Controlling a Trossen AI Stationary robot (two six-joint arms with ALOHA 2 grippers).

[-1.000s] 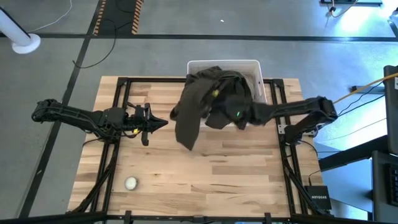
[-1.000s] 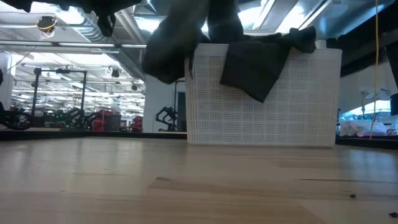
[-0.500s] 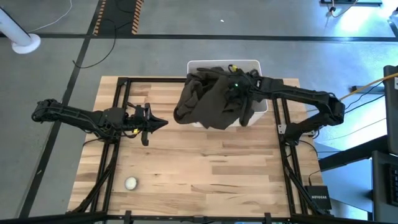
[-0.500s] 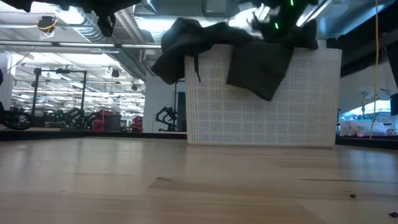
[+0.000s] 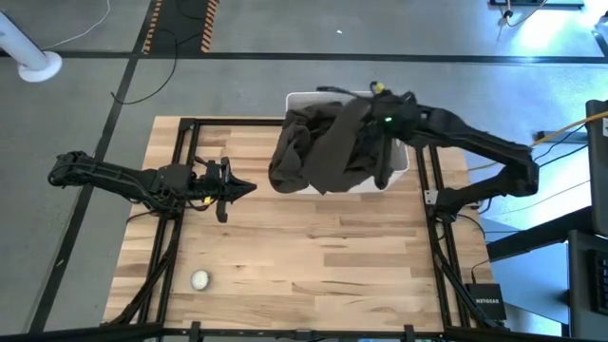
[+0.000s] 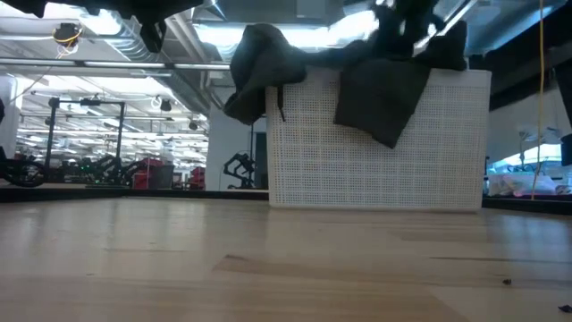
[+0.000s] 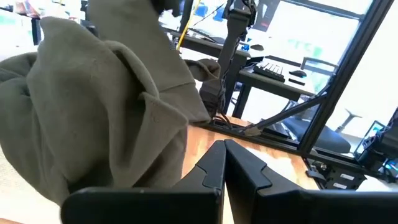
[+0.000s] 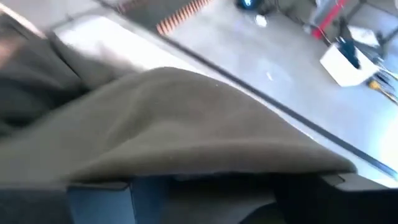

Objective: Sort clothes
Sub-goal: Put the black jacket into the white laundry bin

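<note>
A dark olive-brown garment (image 5: 328, 147) lies heaped over the white mesh bin (image 5: 394, 152) at the table's far middle. Its folds hang over the bin's near wall (image 6: 380, 98) and its left corner (image 6: 259, 72). My right gripper (image 5: 369, 95) is above the bin's far side, part open against this garment. The cloth fills the right wrist view (image 8: 186, 124) and hides the fingers. My left gripper (image 5: 249, 188) is shut and empty above the table's left part, its fingertips (image 7: 225, 155) pointing at the garment (image 7: 106, 112). The pink, black and khaki garments do not show. My right gripper is part open against an upper fold of the olive-brown garment, coming from the table's right side and above. The cloth covers the fingers, so any layers between them do not show. The garment lies from the gripper down over the bin, its lower folds resting on the near rim.
A small white ball (image 5: 199, 279) lies near the table's near left corner. Black frame rails (image 5: 180, 218) run along the table's left and right sides. The wooden tabletop (image 5: 323, 256) in front of the bin is bare.
My right gripper has moved slightly down and toward the table's far edge, from in front of the bin to above its far side, taking the garment along. The long part that hung over the table to the bin's near left has been drawn up onto the bin.
</note>
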